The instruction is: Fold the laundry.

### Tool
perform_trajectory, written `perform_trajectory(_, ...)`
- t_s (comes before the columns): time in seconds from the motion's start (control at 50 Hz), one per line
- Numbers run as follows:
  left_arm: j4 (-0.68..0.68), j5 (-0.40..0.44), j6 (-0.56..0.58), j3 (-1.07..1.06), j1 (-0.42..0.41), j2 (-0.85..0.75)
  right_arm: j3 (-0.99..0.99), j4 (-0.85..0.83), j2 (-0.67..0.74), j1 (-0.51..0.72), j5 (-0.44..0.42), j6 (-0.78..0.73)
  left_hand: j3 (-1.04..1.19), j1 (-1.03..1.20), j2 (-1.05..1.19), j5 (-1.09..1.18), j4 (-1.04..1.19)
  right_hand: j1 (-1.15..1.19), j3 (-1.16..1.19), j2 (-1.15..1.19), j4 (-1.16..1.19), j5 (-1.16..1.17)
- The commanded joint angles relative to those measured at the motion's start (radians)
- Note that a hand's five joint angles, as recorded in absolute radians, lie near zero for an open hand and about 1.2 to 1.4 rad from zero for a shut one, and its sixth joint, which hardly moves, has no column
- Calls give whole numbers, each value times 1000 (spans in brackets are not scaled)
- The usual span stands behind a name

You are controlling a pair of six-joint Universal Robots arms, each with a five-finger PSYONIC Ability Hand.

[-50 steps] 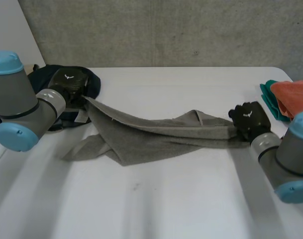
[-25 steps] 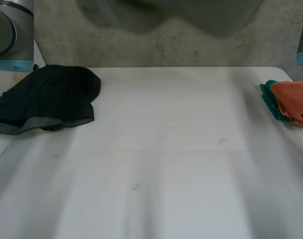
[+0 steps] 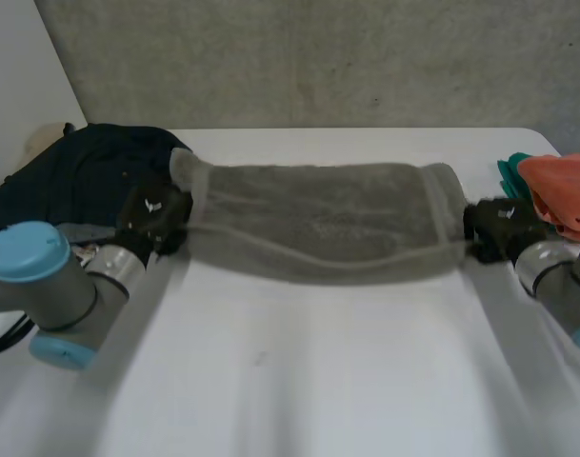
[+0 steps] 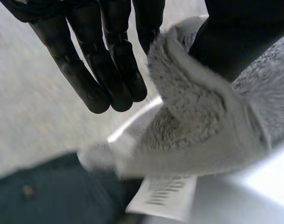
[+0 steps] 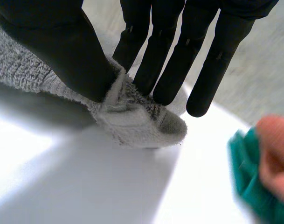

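Half a second ago the grey terry towel (image 3: 318,221) hung high overhead; now it is stretched flat, low over the white worktop's (image 3: 299,381) far half, ready to fold. My left hand (image 3: 154,217) and right hand (image 3: 499,228) each pinch a short end, thumb against fingers. Its long axis runs hand to hand, across me.

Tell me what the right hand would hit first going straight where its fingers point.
The grey towel the right hand pinches, at its fingertips; past that, probably the white table, depth unclear.
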Motion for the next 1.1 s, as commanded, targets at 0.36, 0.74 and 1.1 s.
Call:
perform_trajectory(0.36,-294,-27,83,34,107,-10,46,100,-53,-47,26,-50,-458,-410,-455,-436,-451,283,210,224,201,231)
perform_trajectory(0.74,-321,13,74,-60,117,103,46,247,-137,-15,32,-135,214,262,217,236,221,283,210,224,201,231)
perform_trajectory(1.1,-1177,7,559,-290,230,557,-3,1102,-289,-177,18,-874,214,262,217,236,221,283,210,224,201,231)
